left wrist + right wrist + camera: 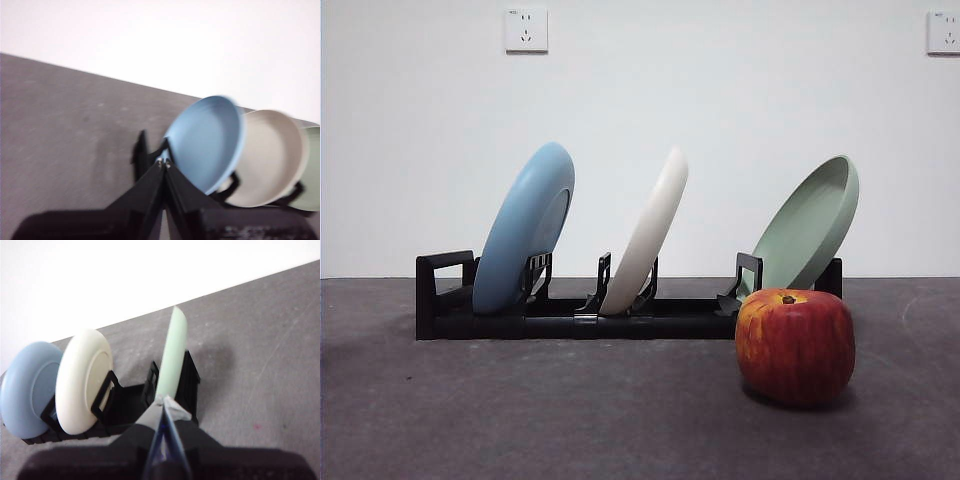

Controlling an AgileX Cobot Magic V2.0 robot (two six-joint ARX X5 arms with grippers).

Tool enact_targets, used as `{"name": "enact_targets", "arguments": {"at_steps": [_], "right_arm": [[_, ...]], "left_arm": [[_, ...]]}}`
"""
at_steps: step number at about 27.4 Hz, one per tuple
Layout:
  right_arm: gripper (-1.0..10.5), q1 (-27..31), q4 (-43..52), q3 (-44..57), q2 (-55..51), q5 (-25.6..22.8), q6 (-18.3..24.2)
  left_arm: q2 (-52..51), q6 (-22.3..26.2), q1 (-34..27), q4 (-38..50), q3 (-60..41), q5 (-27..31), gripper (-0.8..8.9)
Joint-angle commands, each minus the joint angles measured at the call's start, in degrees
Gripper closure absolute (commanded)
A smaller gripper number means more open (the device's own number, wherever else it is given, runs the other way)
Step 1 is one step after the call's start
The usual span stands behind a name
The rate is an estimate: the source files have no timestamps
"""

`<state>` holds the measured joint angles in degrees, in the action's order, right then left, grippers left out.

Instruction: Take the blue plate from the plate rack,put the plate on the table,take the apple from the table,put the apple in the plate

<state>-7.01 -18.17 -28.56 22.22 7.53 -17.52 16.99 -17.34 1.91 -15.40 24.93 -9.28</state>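
Observation:
The blue plate leans upright in the left slot of the black plate rack on the dark grey table. The red apple stands on the table in front of the rack's right end. No arm shows in the front view. My left gripper is shut and empty, off the rack's end, near the blue plate. My right gripper is shut and empty, in line with the edge of the sage-green plate. The blue plate shows at the far end there. The apple is hidden in both wrist views.
A cream-white plate leans in the rack's middle slot and a sage-green plate in its right slot. A white wall with two sockets stands behind the table.

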Motion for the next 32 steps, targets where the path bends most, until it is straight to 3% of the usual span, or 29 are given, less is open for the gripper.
{"name": "enact_targets", "arguments": {"at_steps": [1,6,10,12,14,18,20,24,27,32], "right_arm": [[9.6,0.1,-3.0,-6.6,5.2,0.7,3.3],[9.5,0.1,-10.4,-18.0,15.5,5.1,8.9],[9.5,0.1,-14.6,-23.6,22.5,11.3,13.6],[9.4,0.1,-15.3,-24.9,25.2,15.2,14.0],[9.1,0.1,-15.4,-25.3,27.2,17.7,13.9],[5.4,0.1,-16.0,-25.3,29.7,18.0,13.0],[4.3,0.1,-16.1,-25.3,30.1,18.0,12.3],[4.1,0.1,-16.2,-25.3,30.3,18.0,12.0],[4.1,0.1,-16.2,-25.3,30.3,18.0,11.1],[4.1,0.1,-17.2,-25.3,30.2,18.0,10.5]], "left_arm": [[6.5,4.7,-0.1,-0.3,5.5,-6.5,8.19],[18.5,9.3,-0.1,-7.5,16.7,-19.7,8.19],[25.6,10.3,0.0,-12.8,23.1,-24.7,8.15],[27.9,10.3,0.0,-13.4,24.7,-25.7,8.13],[29.4,10.0,0.0,-13.4,25.5,-25.9,7.92],[30.9,8.7,0.0,-13.2,25.8,-25.3,4.69],[31.6,7.7,0.0,-12.7,25.8,-25.4,4.47],[36.2,6.6,0.9,-8.6,27.3,-25.4,4.45],[44.1,6.9,3.6,-9.6,34.3,-24.6,4.45],[58.6,12.3,10.3,-13.8,47.9,-15.0,4.45]]}}
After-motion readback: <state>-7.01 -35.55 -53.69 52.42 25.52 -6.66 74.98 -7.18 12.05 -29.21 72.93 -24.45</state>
